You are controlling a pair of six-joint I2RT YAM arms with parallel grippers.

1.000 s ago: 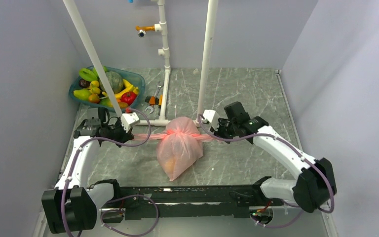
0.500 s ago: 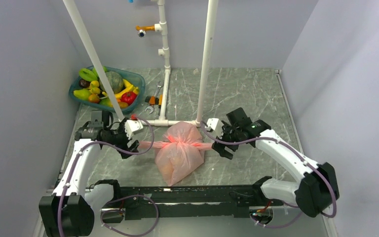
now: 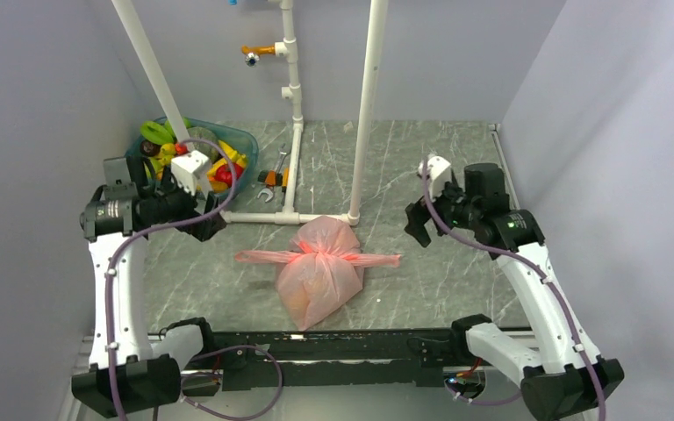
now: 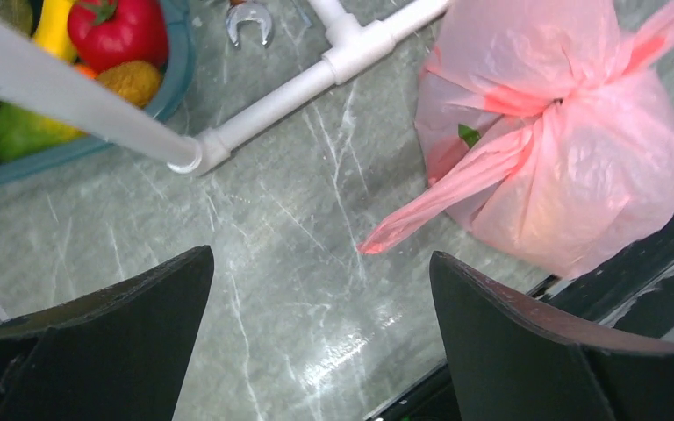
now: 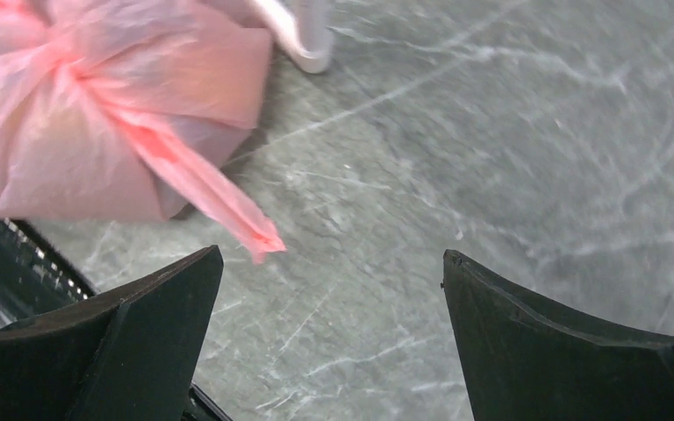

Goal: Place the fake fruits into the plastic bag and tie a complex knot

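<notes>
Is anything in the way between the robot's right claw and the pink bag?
No, nothing visible is in the way. The right gripper is open, and only bare table lies between it and the bag. The bag's tail points toward the gripper. The white pipe is off to the side, not in between.

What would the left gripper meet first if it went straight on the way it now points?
Probably the bare table, just beside the tail tip of the plastic bag; depth is unclear.
</notes>
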